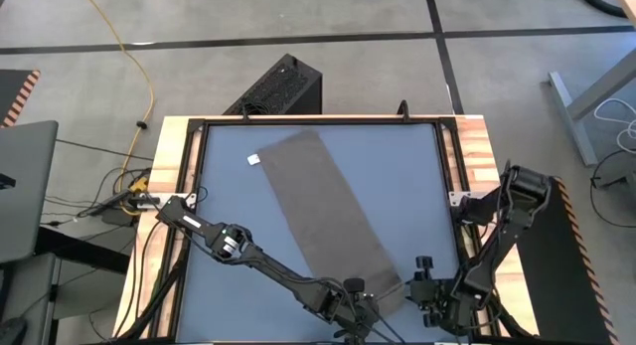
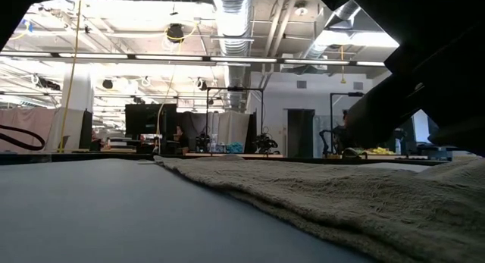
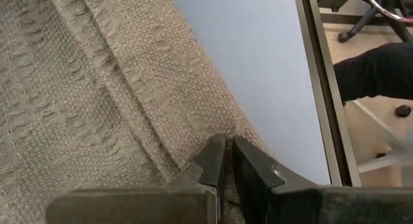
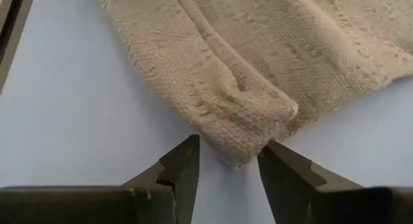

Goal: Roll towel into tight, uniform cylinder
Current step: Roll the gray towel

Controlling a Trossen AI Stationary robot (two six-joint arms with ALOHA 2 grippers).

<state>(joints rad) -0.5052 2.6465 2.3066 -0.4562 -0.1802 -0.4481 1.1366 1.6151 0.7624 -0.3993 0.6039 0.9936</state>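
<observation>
The towel lay flat as a long taupe strip running diagonally across the blue-grey tabletop, from near the far edge down to the near edge, where both arms met it. A small white tag sat on the tabletop just beside the towel's far corner. The left gripper was at the towel's near end, and in its wrist view its fingers were pressed almost together, pinching the edge of the towel beside a woven band. The right gripper was just beside the towel's near right corner; in its wrist view its fingers stood spread, one on each side of the folded-over corner of the towel, with bare tabletop showing between cloth and fingers. From table height the towel lay low and rumpled across the surface.
</observation>
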